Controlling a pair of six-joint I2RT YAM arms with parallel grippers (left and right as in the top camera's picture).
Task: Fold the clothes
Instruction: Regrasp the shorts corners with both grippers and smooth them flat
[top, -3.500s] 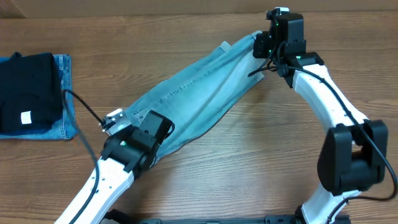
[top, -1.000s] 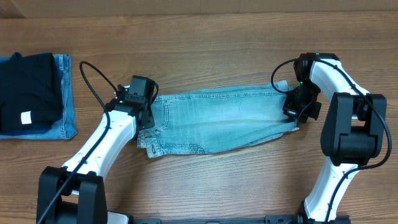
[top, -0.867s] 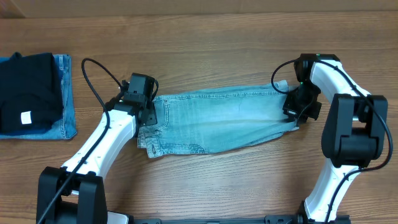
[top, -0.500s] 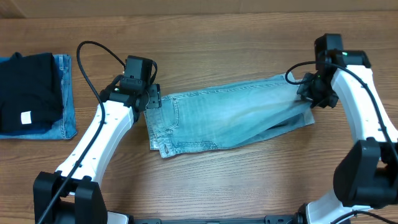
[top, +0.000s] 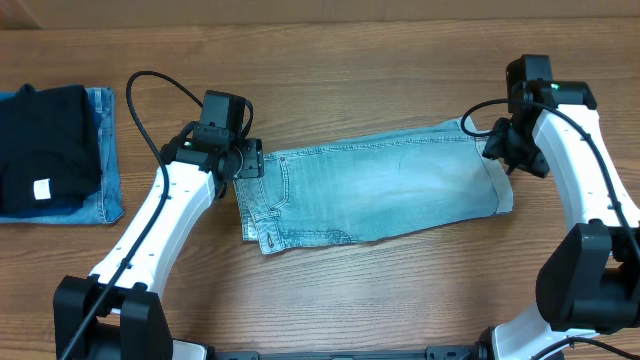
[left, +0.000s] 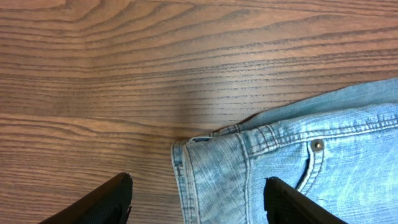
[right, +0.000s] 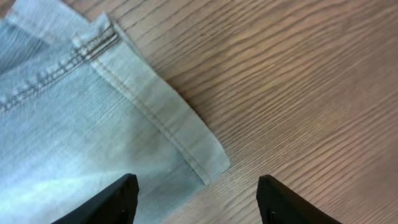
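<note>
The table (top: 330, 290) is lit brightly and evenly from above, with faint soft shadows. Wood grain is rendered sharply; the dark fingertips (left: 106, 202) at the lower edge are blurred.

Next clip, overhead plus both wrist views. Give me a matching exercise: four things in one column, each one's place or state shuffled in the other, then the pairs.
Things:
1. light denim shorts
2. black garment
3. left gripper
4. right gripper

Place or state:
A. open, over the cuffed hem end of the shorts
B. laid out flat in the middle of the overhead view
C. open, over the waistband corner of the shorts
D. folded, lying on the darker denim at the far left

Pairs: 1-B, 2-D, 3-C, 4-A
</note>
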